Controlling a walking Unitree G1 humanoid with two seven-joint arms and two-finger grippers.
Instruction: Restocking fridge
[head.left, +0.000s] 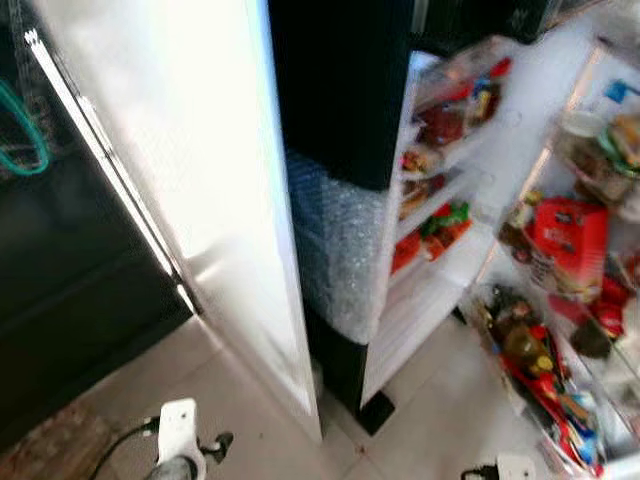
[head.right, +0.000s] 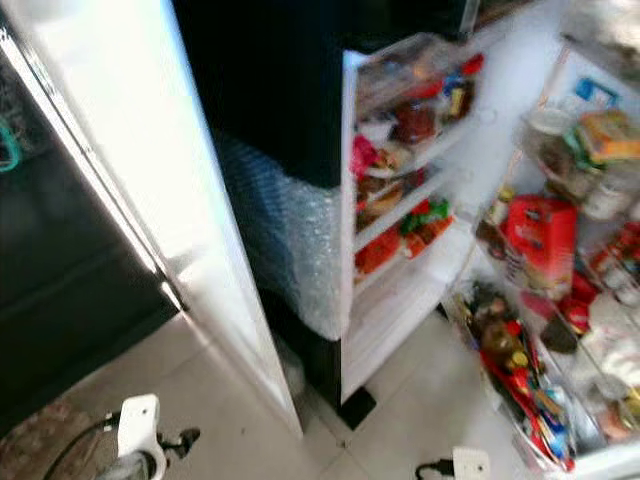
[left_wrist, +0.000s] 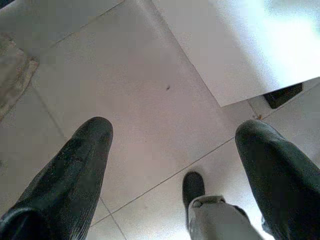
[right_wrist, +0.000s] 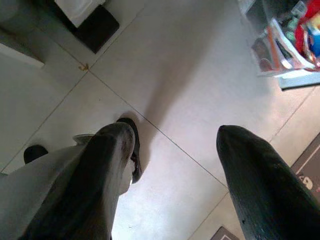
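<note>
The fridge stands open ahead of me, its dark side partly covered in bubble wrap. Its inner shelves hold packed food in red, green and brown. The right door's racks are crowded with bottles, jars and a red package. A white door swings out on the left. Both arms hang low over the tiled floor. My left gripper is open with nothing between its fingers, and so is my right gripper.
A dark cabinet with a green cord stands at the left. A brown mat lies on the floor by it. Pale tiles run between the two doors. My black foot is below the grippers.
</note>
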